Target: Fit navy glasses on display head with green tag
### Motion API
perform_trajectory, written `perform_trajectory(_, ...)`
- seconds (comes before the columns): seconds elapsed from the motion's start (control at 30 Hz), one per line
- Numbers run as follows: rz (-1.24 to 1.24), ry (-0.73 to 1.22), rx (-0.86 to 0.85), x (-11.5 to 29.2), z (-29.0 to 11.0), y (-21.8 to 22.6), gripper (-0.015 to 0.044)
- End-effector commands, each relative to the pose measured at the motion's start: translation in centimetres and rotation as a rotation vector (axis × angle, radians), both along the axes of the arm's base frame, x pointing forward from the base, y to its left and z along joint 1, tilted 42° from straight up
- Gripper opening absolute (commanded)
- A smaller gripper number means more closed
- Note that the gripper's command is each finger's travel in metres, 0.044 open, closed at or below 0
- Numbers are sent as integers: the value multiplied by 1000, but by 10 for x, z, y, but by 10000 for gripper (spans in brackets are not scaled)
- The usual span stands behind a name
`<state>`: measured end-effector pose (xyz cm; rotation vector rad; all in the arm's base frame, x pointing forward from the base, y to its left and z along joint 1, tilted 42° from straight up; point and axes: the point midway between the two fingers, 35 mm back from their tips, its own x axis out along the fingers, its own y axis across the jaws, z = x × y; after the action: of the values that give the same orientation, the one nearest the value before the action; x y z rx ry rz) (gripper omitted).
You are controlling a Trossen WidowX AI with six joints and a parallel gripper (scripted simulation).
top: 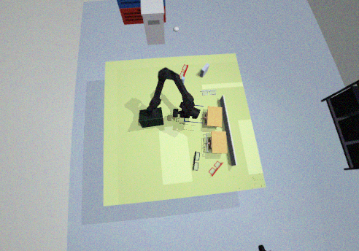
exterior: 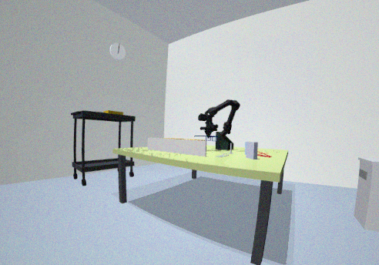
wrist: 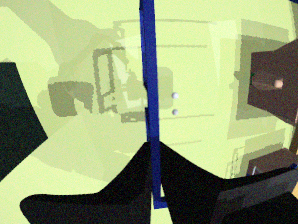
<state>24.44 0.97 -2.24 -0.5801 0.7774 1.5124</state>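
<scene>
My gripper (exterior: 209, 136) (wrist: 152, 147) is shut on the navy glasses (top: 194, 122) (exterior: 199, 135) (wrist: 149, 75) and holds them above the table. In the wrist view their front is an upright blue bar, with two pale nose pads to its right. In the top view the temples reach toward the heads; the arm hides the fingertips. The nearer display head (top: 214, 117) (wrist: 270, 82) has an orange top and no glasses visible; a small green spot shows on its face side in the wrist view. The other head (top: 219, 142) (wrist: 272, 161) has pale glasses at its face. The tags are too small to read surely.
A long pale panel (top: 228, 131) (exterior: 178, 146) stands behind both heads. Black glasses (top: 194, 161) and red glasses (top: 212, 175) lie beyond the other head. Clear glasses (top: 209, 90), more red glasses and a grey block (top: 205, 69) (exterior: 251, 150) are on the opposite side.
</scene>
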Motion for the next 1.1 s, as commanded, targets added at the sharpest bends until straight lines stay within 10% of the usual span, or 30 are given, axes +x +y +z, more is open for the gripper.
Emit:
perform_trajectory(0.0,-9,-3,9,-2,-3,4,0)
perform_trajectory(1.07,-9,-2,15,-6,-29,28,0)
